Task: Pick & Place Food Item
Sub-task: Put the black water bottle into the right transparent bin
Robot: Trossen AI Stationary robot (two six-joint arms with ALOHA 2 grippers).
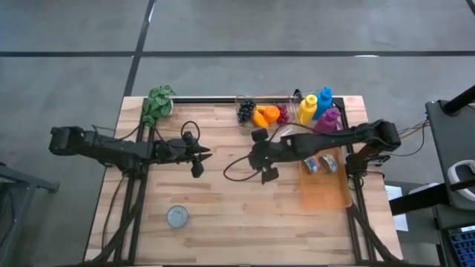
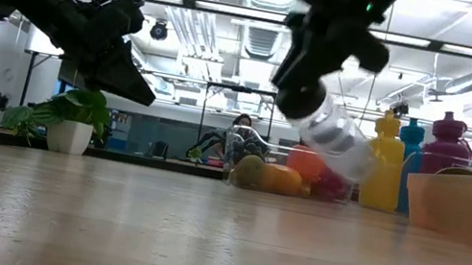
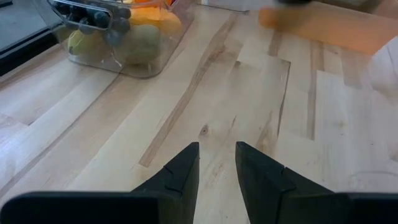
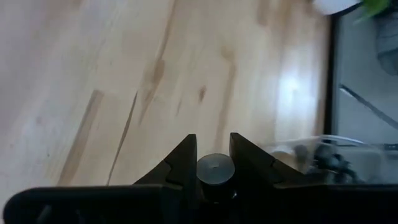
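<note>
Light wood table [image 1: 223, 215] with a plant [image 1: 157, 102] in the back left corner, clear fruit tub [image 1: 261, 113], bottles [image 1: 315, 107], orange tray [image 1: 325, 194], and a round lid [image 1: 177, 216] up front.

The left arm is stretched from the worktop's left edge toward its middle, and the left gripper [image 1: 197, 162] is held above the surface with its fingers [image 3: 180, 174] slightly parted on nothing. The right arm is extended from the right edge toward the centre; the right gripper [image 1: 266, 169] is clamped on a small dark-capped object.
</note>
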